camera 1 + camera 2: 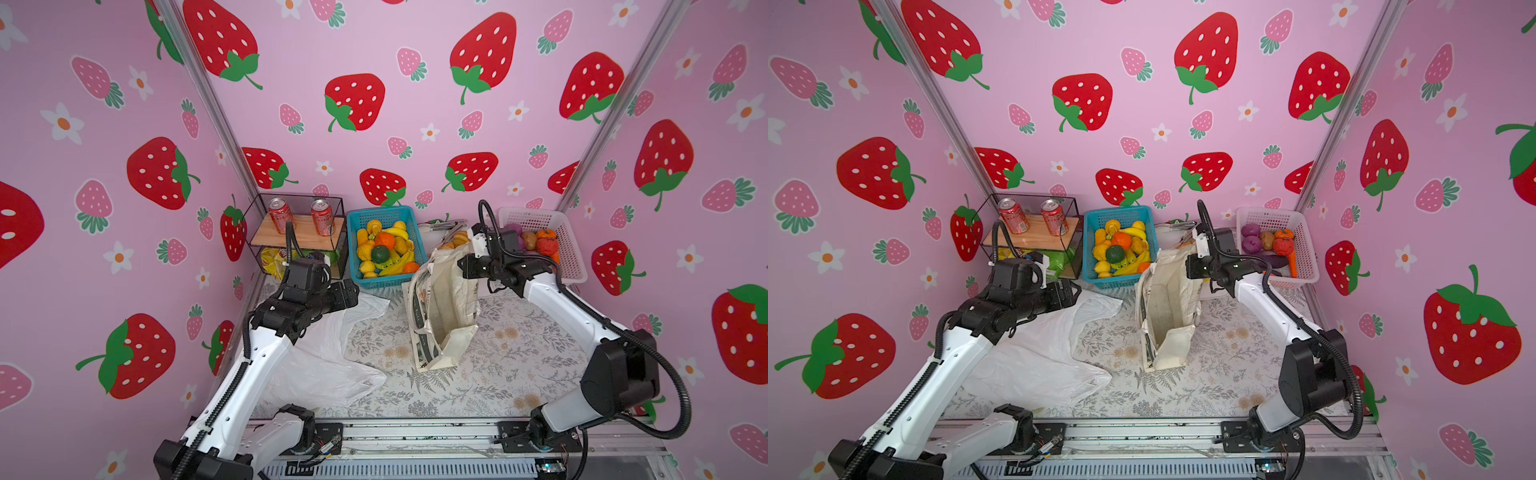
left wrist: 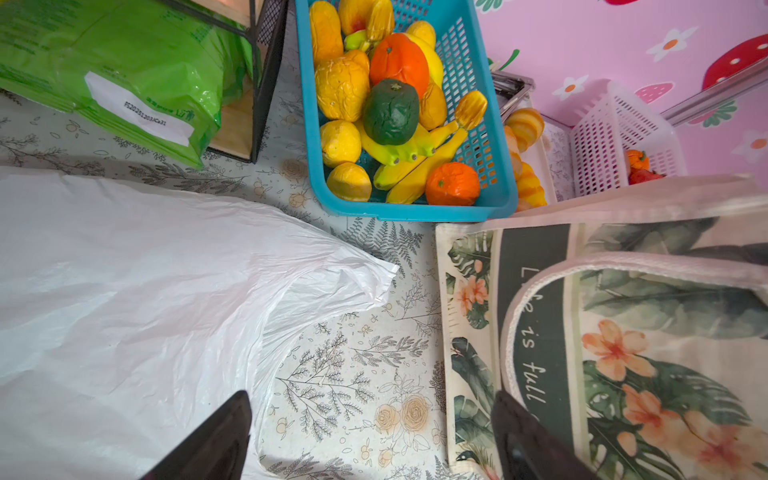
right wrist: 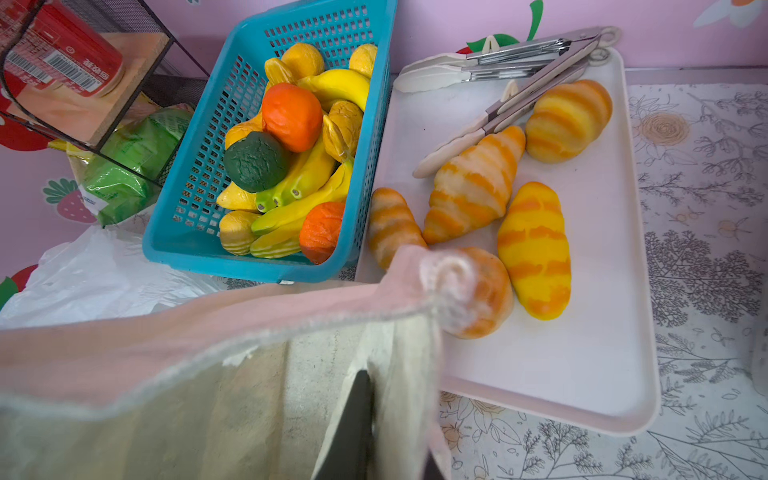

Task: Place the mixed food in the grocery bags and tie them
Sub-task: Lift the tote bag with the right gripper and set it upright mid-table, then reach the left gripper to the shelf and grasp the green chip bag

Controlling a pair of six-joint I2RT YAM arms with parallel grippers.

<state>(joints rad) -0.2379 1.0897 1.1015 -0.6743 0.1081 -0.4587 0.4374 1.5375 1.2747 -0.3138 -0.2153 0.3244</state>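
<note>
Pinching tote (image 3: 199, 374) rim, right tool (image 3: 384, 432) clamped, left tool (image 2: 372, 419) splayed

We find the plastic bag (image 2: 124, 291) thin, crinkled; canvas tote (image 2: 665, 299) matt woven cloth; snack packet (image 2: 124, 54) glossy; basket (image 2: 415, 212) smooth perforated plastic.

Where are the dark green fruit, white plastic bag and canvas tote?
dark green fruit (image 2: 390, 112), left wrist view, cracked top face.
white plastic bag (image 2: 124, 291), left wrist view, crinkled middle.
canvas tote (image 1: 442, 307), in a top view, open inside.
</note>
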